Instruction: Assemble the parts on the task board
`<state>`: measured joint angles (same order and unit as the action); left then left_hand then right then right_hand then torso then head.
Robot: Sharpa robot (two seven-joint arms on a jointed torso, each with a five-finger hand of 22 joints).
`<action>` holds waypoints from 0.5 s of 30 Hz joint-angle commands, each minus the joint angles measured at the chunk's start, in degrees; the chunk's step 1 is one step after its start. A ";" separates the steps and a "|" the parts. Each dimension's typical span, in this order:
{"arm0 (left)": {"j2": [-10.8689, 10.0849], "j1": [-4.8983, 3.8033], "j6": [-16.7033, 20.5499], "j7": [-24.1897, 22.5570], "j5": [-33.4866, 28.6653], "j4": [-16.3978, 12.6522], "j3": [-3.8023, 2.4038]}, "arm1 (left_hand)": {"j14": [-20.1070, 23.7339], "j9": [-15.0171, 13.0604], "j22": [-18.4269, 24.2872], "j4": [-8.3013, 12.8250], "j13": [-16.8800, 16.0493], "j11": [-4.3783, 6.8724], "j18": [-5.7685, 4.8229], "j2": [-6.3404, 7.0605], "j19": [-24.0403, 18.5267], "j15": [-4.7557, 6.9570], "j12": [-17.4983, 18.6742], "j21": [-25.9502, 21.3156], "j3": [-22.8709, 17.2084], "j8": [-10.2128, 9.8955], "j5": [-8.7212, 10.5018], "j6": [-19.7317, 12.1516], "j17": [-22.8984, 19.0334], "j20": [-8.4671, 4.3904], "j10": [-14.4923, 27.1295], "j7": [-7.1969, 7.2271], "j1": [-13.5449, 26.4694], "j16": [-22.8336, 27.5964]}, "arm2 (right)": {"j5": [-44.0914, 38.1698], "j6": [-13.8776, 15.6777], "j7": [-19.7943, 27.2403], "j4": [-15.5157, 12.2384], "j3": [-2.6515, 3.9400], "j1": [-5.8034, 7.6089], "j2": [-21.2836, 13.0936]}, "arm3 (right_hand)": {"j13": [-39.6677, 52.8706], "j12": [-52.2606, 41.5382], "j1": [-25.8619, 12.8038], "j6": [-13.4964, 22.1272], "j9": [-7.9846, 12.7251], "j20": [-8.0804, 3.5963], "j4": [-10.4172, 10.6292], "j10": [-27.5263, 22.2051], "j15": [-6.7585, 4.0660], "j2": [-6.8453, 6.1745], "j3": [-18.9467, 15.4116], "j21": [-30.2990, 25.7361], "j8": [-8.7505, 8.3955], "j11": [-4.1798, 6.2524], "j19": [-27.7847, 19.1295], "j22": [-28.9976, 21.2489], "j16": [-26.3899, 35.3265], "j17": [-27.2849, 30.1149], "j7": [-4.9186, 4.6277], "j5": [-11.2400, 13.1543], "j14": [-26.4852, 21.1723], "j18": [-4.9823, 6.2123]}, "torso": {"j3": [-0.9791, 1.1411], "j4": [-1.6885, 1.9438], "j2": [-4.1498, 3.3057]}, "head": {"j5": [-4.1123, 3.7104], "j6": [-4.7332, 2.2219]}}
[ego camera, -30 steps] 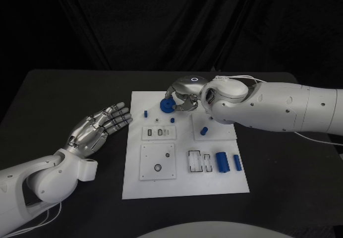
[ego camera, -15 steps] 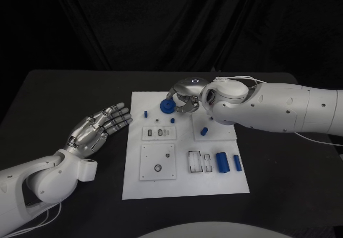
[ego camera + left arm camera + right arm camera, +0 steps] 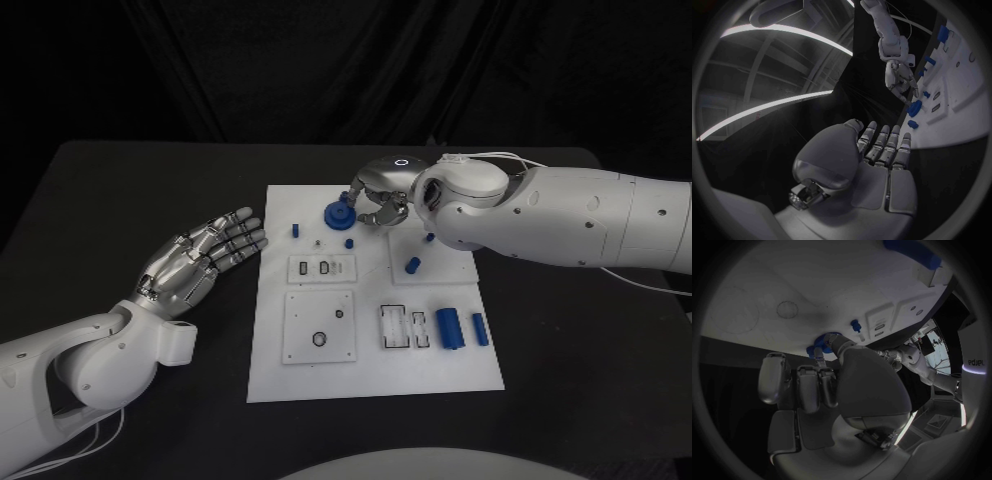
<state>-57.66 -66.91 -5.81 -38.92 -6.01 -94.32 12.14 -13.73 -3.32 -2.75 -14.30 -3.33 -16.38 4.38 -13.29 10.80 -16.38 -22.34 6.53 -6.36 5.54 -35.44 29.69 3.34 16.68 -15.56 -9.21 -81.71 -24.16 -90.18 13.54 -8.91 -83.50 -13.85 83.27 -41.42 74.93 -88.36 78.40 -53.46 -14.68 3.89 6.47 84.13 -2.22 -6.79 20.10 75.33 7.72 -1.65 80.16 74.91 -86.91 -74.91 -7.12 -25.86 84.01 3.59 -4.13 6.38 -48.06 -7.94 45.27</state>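
Observation:
The white task board [image 3: 372,375] lies in the middle of the black table. Over its far edge my right hand [image 3: 379,197] has its fingers at a round blue part [image 3: 340,215] resting on the board; the right wrist view shows that blue part [image 3: 820,343] at my fingertips [image 3: 822,356], on the board [image 3: 773,285]. My left hand [image 3: 201,256] hovers left of the board, palm up, fingers apart and holding nothing. The left wrist view shows this left hand [image 3: 879,155] with the right hand [image 3: 901,75] and the blue part [image 3: 914,107] beyond it.
Small blue pegs [image 3: 294,230] [image 3: 351,241] stand near the board's far left. A blue piece [image 3: 411,265] sits on the upper right plate, and two blue cylinders [image 3: 449,327] [image 3: 479,328] lie at the right. White inset plates [image 3: 317,325] occupy the board's left half.
My right hand has shifted slightly to the right from the round blue part, uncovering a small blue peg beside it. The left hand has not moved.

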 commanded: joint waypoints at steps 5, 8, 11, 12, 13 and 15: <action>-0.13 0.12 -1.04 -8.72 0.03 -0.10 -0.02 | -0.20 -0.01 0.06 -0.07 -0.05 -0.34 -0.30 -0.08 0.18 -0.19 -0.37 0.25 -0.25 0.10 -0.28 -0.21 0.08 0.02 0.09 -1.61 0.50 -0.25 | -0.32 -0.50 -1.39 -0.66 -0.22 -0.38 -1.79 | 12.70 0.08 -0.41 -2.29 -0.54 0.54 -0.44 2.87 0.35 0.30 -0.02 -0.36 0.97 -0.27 0.03 4.34 0.27 -10.86 0.49 0.33 4.47 0.66 | 0.03 -0.05 0.00 | 0.16 0.09; -0.23 0.12 -1.04 -8.72 0.03 -0.13 -0.02 | -0.18 -0.02 0.07 -0.08 -0.05 -0.36 -0.30 -0.07 0.15 -0.18 -0.40 0.23 -0.50 0.12 -0.27 -0.16 0.08 0.02 0.10 -1.68 0.60 -0.29 | -0.32 -0.45 -1.66 -0.92 -0.23 -0.41 -2.67 | 12.78 0.02 -0.42 -4.19 -1.09 0.45 -0.66 2.97 0.26 0.61 -0.27 -0.33 1.89 -0.18 0.12 4.44 0.27 -10.88 0.88 0.53 4.48 0.64 | 0.02 -0.04 -0.02 | 0.19 0.09; -0.34 0.12 -1.03 -8.72 0.03 -0.19 -0.02 | -0.18 -0.02 0.07 -0.08 -0.05 -0.36 -0.30 -0.07 0.15 -0.18 -0.40 0.23 -0.50 0.12 -0.27 -0.16 0.08 0.02 0.10 -1.68 0.60 -0.29 | -0.32 -0.18 -1.98 -1.17 -0.23 -0.41 -3.54 | 12.82 0.00 -0.34 -5.26 -1.47 0.39 -0.87 3.02 0.18 0.90 -0.44 -0.36 2.40 -0.08 0.16 4.49 0.33 -10.83 1.08 0.64 4.46 0.63 | 0.03 -0.06 -0.01 | 0.31 0.06; -0.41 0.12 -1.02 -8.71 0.03 -0.23 -0.02 | -0.18 -0.02 0.07 -0.08 -0.05 -0.36 -0.30 -0.07 0.15 -0.18 -0.40 0.23 -0.50 0.12 -0.27 -0.16 0.08 0.02 0.10 -1.68 0.60 -0.29 | -0.32 0.02 -2.10 -1.28 -0.23 -0.41 -3.94 | 12.81 0.01 -0.32 -5.35 -1.51 0.39 -0.89 3.01 0.17 0.94 -0.45 -0.39 2.44 -0.07 0.15 4.48 0.36 -10.79 1.11 0.65 4.45 0.64 | 0.02 -0.08 0.00 | 0.37 0.02; -0.49 0.12 -0.99 -8.71 0.03 -0.27 -0.02 | -0.18 -0.02 0.07 -0.08 -0.05 -0.36 -0.30 -0.07 0.15 -0.18 -0.40 0.23 -0.50 0.12 -0.27 -0.16 0.08 0.02 0.10 -1.68 0.60 -0.29 | -0.32 0.29 -2.20 -1.40 -0.23 -0.40 -4.36 | 12.81 0.01 -0.30 -5.48 -1.56 0.37 -0.93 3.01 0.16 0.98 -0.47 -0.36 2.50 -0.05 0.17 4.51 0.37 -10.78 1.13 0.65 4.45 0.63 | 0.00 -0.04 -0.01 | 0.35 0.01; -0.58 0.13 -0.94 -8.73 0.03 -0.31 -0.02 | -0.18 -0.02 0.07 -0.08 -0.05 -0.36 -0.30 -0.07 0.15 -0.18 -0.40 0.23 -0.50 0.12 -0.27 -0.16 0.08 0.02 0.10 -1.68 0.60 -0.29 | -0.32 0.68 -2.28 -1.54 -0.23 -0.39 -4.91 | 12.80 0.01 -0.28 -5.62 -1.63 0.36 -0.96 3.01 0.14 1.04 -0.50 -0.43 2.57 -0.02 0.14 4.47 0.44 -10.70 1.18 0.68 4.42 0.65 | -0.01 -0.02 -0.01 | 0.32 0.01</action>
<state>-58.16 -66.89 -5.87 -38.92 -6.03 -94.47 12.14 -13.73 -3.32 -2.76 -14.46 -3.33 -16.38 4.37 -13.29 10.80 -16.37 -22.57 6.53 -6.52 5.54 -35.44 29.69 3.33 16.68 -15.55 -9.21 -81.71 -24.16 -90.19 13.44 -9.43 -84.84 -14.11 82.98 -46.05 74.92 -88.35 77.99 -58.56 -16.26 4.10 5.91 84.13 -2.23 -6.38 19.54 75.12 9.99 -1.65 79.95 74.91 -86.73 -74.91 -5.96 -25.47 84.02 3.59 -4.11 6.32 -48.08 -7.61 45.35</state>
